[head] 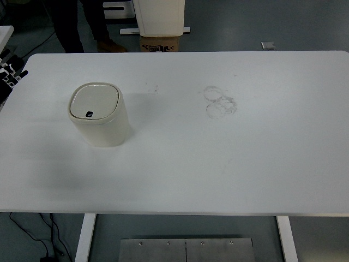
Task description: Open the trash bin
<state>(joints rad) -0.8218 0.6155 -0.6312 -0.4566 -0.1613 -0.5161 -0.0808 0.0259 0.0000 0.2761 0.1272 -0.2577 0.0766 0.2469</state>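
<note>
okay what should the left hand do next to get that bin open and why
Probably swing the left hand in from the table's left edge toward the trash bin: its lid lies flat and shut, nothing touches it, and the dark button faces the near side.

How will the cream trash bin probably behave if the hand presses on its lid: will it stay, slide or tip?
The trash bin stands upright on a smooth white table, so a sideways push would likely slide it. It looks taller than wide and probably light plastic, so a high or off-centre push might tip it. Pressing straight down on the closed lid should keep it steady.
</note>
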